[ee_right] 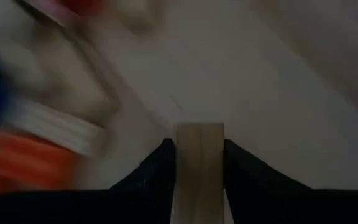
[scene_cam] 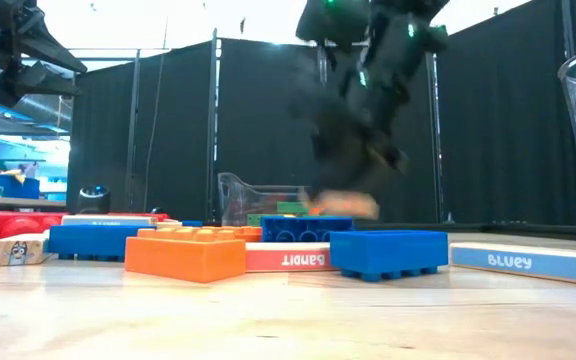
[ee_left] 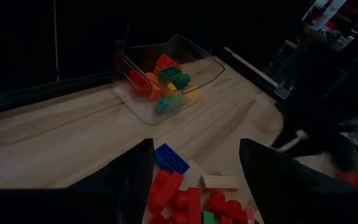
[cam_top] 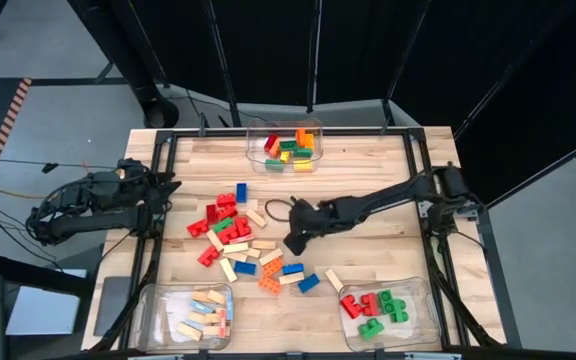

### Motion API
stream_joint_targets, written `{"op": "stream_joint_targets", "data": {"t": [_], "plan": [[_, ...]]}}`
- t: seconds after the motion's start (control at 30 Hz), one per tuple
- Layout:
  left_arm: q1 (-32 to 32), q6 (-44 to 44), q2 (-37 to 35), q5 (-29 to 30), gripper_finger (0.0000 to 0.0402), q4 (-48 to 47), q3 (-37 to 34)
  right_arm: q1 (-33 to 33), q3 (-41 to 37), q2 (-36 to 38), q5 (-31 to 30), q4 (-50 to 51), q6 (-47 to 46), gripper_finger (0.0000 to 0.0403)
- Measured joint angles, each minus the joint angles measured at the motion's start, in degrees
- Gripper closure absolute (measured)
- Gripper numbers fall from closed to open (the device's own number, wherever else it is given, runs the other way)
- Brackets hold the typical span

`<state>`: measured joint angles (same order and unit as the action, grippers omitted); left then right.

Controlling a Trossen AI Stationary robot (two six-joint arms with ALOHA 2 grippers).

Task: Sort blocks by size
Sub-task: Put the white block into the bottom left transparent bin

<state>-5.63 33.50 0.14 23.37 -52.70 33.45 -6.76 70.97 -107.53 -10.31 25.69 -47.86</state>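
We are pinching a pale wooden bar point(ee_right: 199, 163) between the right gripper point(cam_top: 294, 243) fingers, at the loose blocks' point(cam_top: 236, 232) three o'clock edge. Our left gripper point(cam_top: 165, 187) is waiting with fingers spread at the table's point(cam_top: 368, 170) nine o'clock side.

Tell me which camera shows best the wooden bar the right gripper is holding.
The right wrist view: the pale wooden bar sits clamped between the right gripper's two dark fingers, filling the middle. The low view shows only a blurred tan shape under the gripper. In the high view the gripper hides it. The left wrist view shows just a pale tip.
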Motion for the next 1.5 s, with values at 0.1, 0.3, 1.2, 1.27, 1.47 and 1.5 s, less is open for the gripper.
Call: {"op": "stream_joint_targets", "data": {"t": [0.1,0.3,1.2,1.27,1.47,1.5], "plan": [[0.0,-0.02,0.0,0.0,0.0156,0.02,0.0,0.01,0.08,0.81,1.32,-9.0,1.7,0.0286],[0.0,-0.01,0.0,0.01,0.0156,0.01,0.0,-0.96,0.23,-1.07,6.14,-33.34,5.78,0.0286],[0.0,-0.02,0.01,-0.01,0.0156,0.02,0.0,-4.74,63.99,-42.86,42.04,-23.28,16.45,0.028],[0.0,-0.02,0.0,-0.01,0.0156,0.02,0.0,-4.56,63.54,-43.21,41.15,-23.04,15.61,0.0253],[0.0,0.0,0.0,-0.01,0.0156,0.04,0.0,-3.83,64.05,-42.0,40.93,-19.72,16.42,0.0211],[0.0,-0.02,0.02,-0.01,0.0156,0.02,0.0,-3.67,64.05,-41.57,41.53,-18.98,15.76,0.0211]]}}
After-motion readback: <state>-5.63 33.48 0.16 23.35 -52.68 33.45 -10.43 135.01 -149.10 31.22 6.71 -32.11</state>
